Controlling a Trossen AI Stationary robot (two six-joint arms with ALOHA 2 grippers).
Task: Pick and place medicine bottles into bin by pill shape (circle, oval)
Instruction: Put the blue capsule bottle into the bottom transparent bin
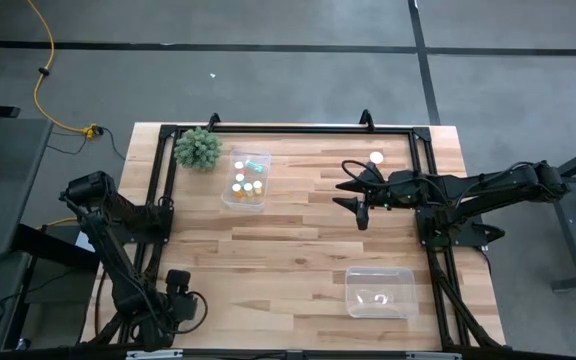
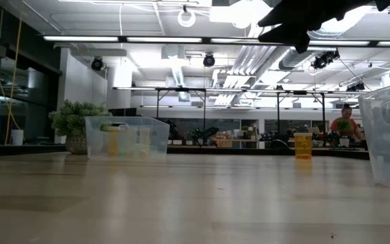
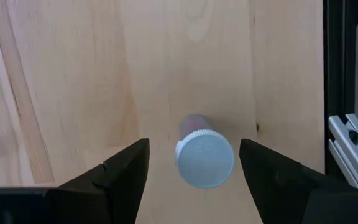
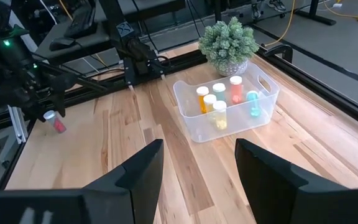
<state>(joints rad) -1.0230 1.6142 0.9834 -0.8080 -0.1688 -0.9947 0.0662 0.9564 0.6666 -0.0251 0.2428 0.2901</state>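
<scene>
A small reddish bottle with a pale round cap (image 3: 204, 158) stands upright on the wood between the two fingers of my left gripper (image 3: 193, 149), cap end toward the wrist. The gripper is open, low at the table's near left (image 1: 178, 285), and its fingers stand apart from the bottle. The bottle also shows in the right wrist view (image 4: 56, 121). My right gripper (image 1: 358, 200) is open and empty, above the table's middle right. A yellow-orange bottle with a white cap (image 1: 374, 158) stands alone on the table at the far right, also in the low view (image 2: 302, 145).
A clear bin (image 1: 226, 196) at the far middle holds several upright bottles (image 4: 219, 102). A second clear bin (image 1: 352, 308) sits near the right front. A green spiky plant (image 1: 198, 148) stands at the far left. A black frame (image 1: 288, 128) edges the table.
</scene>
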